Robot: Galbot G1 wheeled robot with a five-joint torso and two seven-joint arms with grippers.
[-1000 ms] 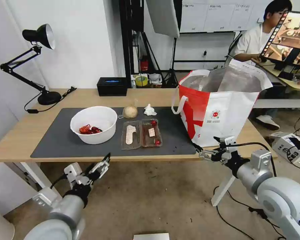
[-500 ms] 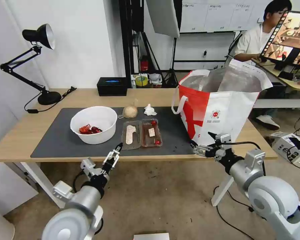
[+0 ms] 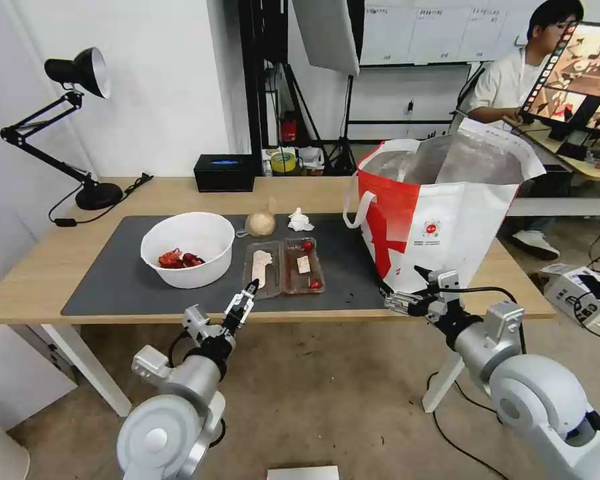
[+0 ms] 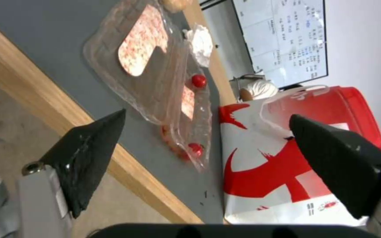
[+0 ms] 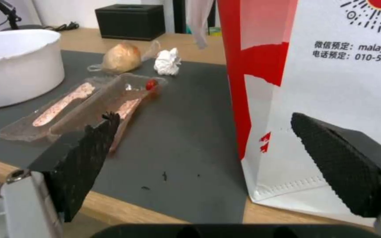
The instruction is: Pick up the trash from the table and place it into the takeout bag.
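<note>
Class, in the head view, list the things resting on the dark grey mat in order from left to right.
white bowl with red scraps → beige round wrapped lump → clear hinged plastic tray → takeout bag. The crumpled white tissue overlaps the tray's span, so it is left out.

white-and-red bag (image 3: 440, 220), grey mat (image 3: 113, 280)

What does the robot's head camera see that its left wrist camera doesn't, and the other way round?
Head camera extras: the white bowl, desk lamp, black tissue box and the right pincer, open by the takeout bag. Left wrist camera extra: a close look at the left pincer and its spread black fingers from inside. Shared: clear tray, crumpled tissue, takeout bag.
</note>
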